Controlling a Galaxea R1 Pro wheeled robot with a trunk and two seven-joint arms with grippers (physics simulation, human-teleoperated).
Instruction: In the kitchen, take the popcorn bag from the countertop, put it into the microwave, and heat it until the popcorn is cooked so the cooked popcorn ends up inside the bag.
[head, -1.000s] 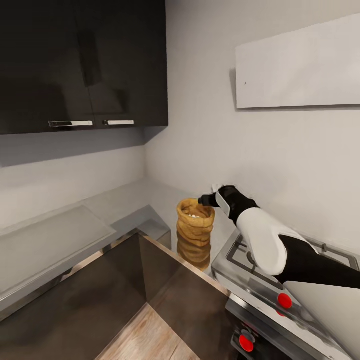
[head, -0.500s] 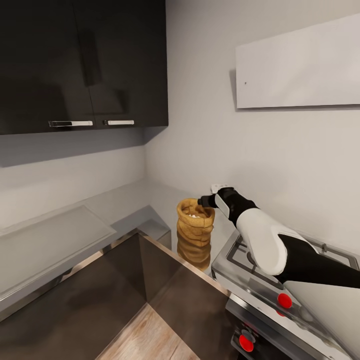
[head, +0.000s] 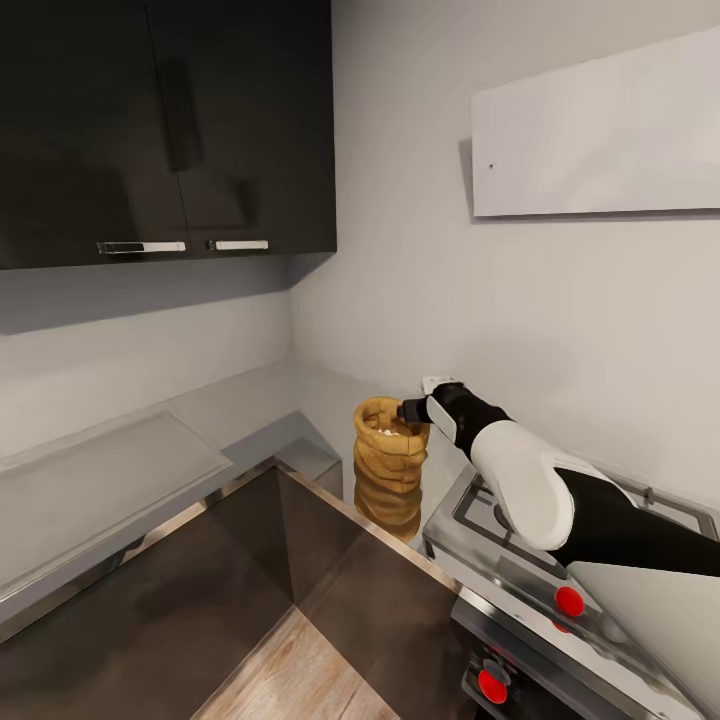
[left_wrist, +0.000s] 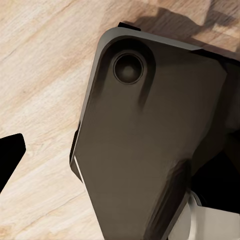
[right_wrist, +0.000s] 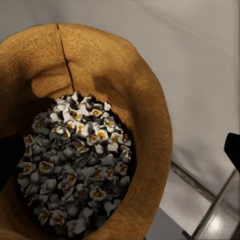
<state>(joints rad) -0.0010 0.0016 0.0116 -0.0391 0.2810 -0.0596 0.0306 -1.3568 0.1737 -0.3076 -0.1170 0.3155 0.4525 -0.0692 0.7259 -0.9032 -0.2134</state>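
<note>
At popcorn bag (head: 390, 465) rim, right hand (head: 412, 410)

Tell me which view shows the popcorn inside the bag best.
The right wrist view: it looks straight down into the open popcorn bag, so the white-and-yellow popcorn is seen piece by piece. The head view gives only a thin pale sliver of it at the rim, beside the right gripper. The left wrist view faces wooden floor.

tan popcorn bag (head: 389, 470), white-yellow popcorn (right_wrist: 75, 160)
</note>
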